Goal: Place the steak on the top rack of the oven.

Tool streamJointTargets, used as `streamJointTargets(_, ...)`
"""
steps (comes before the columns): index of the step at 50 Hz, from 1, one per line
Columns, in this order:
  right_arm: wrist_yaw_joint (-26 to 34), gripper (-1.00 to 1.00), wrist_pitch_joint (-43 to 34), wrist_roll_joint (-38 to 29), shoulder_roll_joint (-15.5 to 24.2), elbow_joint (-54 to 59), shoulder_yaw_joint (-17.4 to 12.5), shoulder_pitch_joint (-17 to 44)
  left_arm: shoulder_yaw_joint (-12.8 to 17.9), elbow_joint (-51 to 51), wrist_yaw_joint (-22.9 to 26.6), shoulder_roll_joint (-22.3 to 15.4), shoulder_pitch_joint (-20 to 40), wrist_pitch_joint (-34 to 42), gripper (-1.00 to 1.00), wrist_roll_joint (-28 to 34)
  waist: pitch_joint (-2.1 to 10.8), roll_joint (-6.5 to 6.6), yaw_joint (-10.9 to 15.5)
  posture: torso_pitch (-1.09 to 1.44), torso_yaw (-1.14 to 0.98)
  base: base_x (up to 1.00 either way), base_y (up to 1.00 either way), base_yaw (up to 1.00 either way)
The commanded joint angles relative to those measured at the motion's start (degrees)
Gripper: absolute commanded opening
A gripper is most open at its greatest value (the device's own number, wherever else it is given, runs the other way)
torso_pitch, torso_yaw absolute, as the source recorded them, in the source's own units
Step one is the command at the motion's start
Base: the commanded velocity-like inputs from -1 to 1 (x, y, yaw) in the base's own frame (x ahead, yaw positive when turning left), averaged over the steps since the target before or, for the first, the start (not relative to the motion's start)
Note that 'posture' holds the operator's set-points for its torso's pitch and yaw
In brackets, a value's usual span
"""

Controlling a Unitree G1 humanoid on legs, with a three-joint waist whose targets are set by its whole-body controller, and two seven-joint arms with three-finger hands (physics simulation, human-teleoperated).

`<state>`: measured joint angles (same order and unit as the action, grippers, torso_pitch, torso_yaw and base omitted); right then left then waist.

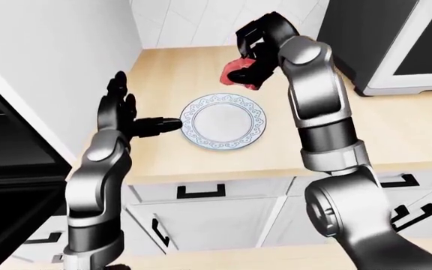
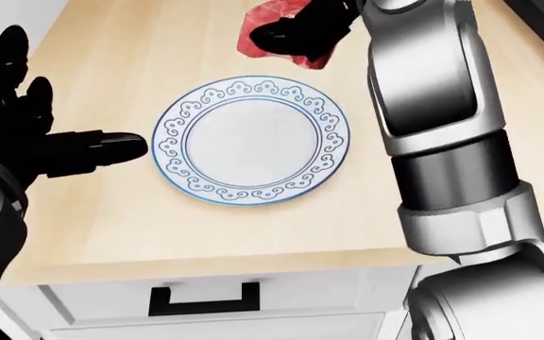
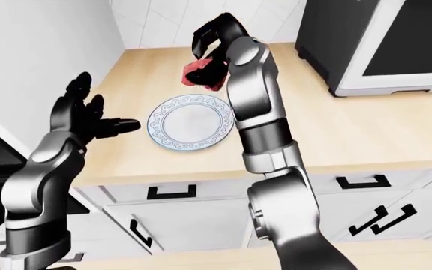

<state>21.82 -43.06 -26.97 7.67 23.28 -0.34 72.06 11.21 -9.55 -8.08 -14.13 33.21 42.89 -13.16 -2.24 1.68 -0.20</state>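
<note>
The red steak [image 2: 270,32] hangs in the air above the counter, with my right hand [image 1: 250,61] shut on it, up and to the right of the plate. The white plate with a blue pattern [image 2: 250,139] lies bare on the wooden counter [image 2: 130,219]. My left hand [image 2: 36,145] stands open just left of the plate, fingers spread and one finger pointing at its rim. At the left edge of the left-eye view the dark oven [image 1: 6,169] shows only in part; its racks are hidden.
A black appliance with a white frame [image 1: 396,45] stands on the counter at the right. White drawers with black handles [image 1: 201,191] run below the counter's edge. A white wall [image 1: 59,50] rises to the left of the counter.
</note>
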Motion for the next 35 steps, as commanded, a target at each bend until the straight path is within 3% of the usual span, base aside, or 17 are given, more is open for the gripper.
streamJointTargets(1,-0.3,-1.00,0.5,-0.1,0.9,-2.8,-0.3,2.7,0.4,-2.0,-0.1,-0.7,2.1,-1.4,1.00,0.0,1.80,0.18,0.0,0.00,0.00,0.00,0.00,0.00)
streamJointTargets(9,1.4,-1.00,-2.2,-0.8,3.0,-4.7,-0.7,3.7,0.0,-1.6,-0.2,-0.6,3.3,-1.0,1.00,0.0,1.62,0.09,0.1,0.00,0.00,0.00,0.00,0.00)
streamJointTargets(26,0.4,-1.00,-2.6,0.0,2.8,-6.6,-0.8,1.3,0.1,-2.1,0.0,-0.5,2.4,-1.1,1.00,0.3,1.72,0.19,0.0,0.00,0.00,-0.01,0.00,0.00)
streamJointTargets(27,0.4,-1.00,-2.7,0.0,2.7,-6.7,-0.8,1.3,0.1,-2.2,-0.1,-0.5,2.3,-1.1,1.00,0.3,1.92,0.20,0.0,0.00,0.00,-0.05,0.00,0.00)
streamJointTargets(28,0.4,-1.00,-2.6,0.0,2.7,-6.6,-0.8,1.3,0.1,-2.1,0.0,-0.4,2.3,-1.2,1.00,0.3,3.18,0.39,0.1,0.00,0.00,-0.05,0.00,0.00)
streamJointTargets(29,0.4,-1.00,-2.6,0.1,2.7,-6.6,-0.8,1.3,0.1,-2.1,0.0,-0.4,2.2,-1.3,1.00,0.4,2.95,0.30,0.0,0.00,0.00,-0.05,0.00,0.00)
streamJointTargets(30,0.4,-1.00,-2.6,0.1,2.8,-6.5,-0.8,1.2,0.1,-2.2,0.0,-0.4,2.2,-1.2,1.00,0.3,1.59,-0.15,-0.1,0.00,0.00,-0.05,0.00,0.00)
streamJointTargets(31,0.4,-1.00,-2.7,0.0,2.8,-6.6,-0.7,1.2,0.1,-2.3,0.0,-0.4,2.2,-1.0,1.00,0.3,2.98,0.27,0.1,0.00,0.00,-0.08,0.00,0.00)
streamJointTargets(35,0.3,-1.00,-2.6,0.1,2.7,-6.4,-0.8,1.2,0.2,-2.3,0.0,-0.5,2.2,-1.0,1.00,0.3,3.03,-0.24,-0.1,0.00,0.00,-0.15,0.00,0.00)
